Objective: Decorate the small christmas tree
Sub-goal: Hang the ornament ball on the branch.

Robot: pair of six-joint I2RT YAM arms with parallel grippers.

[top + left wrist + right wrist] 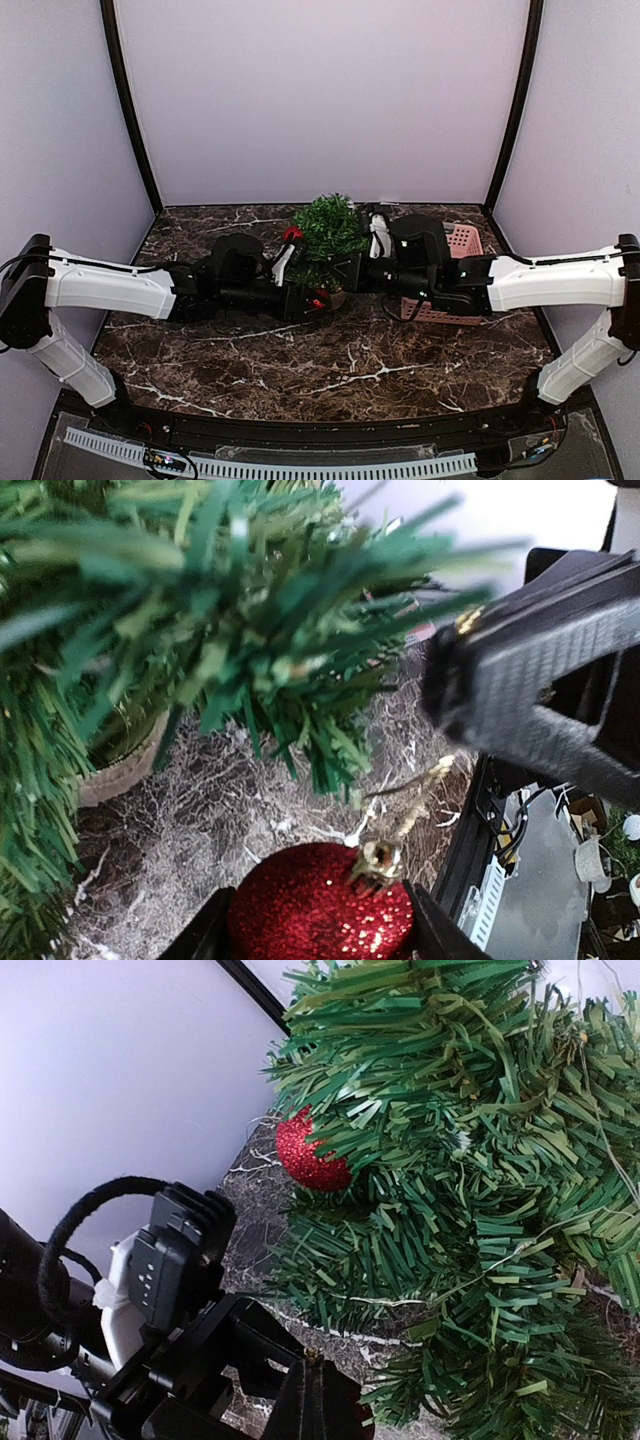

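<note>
The small christmas tree (pixel 328 228) stands at the back middle of the dark marble counter (pixel 300 370), between my two arms. It is bushy, with flat dark green needles, paler tips and a round tan base (pixel 125 770). A red glitter ball (pixel 310 1155) hangs on its left side. My left fingers (pixel 205 942) grasp another red ball (pixel 320 905) with a gold cap, low beside the branches. My right fingers (pixel 312 1400) are clenched tight. The pink basket (pixel 462 240) sits behind my right arm, which hides its contents.
</note>
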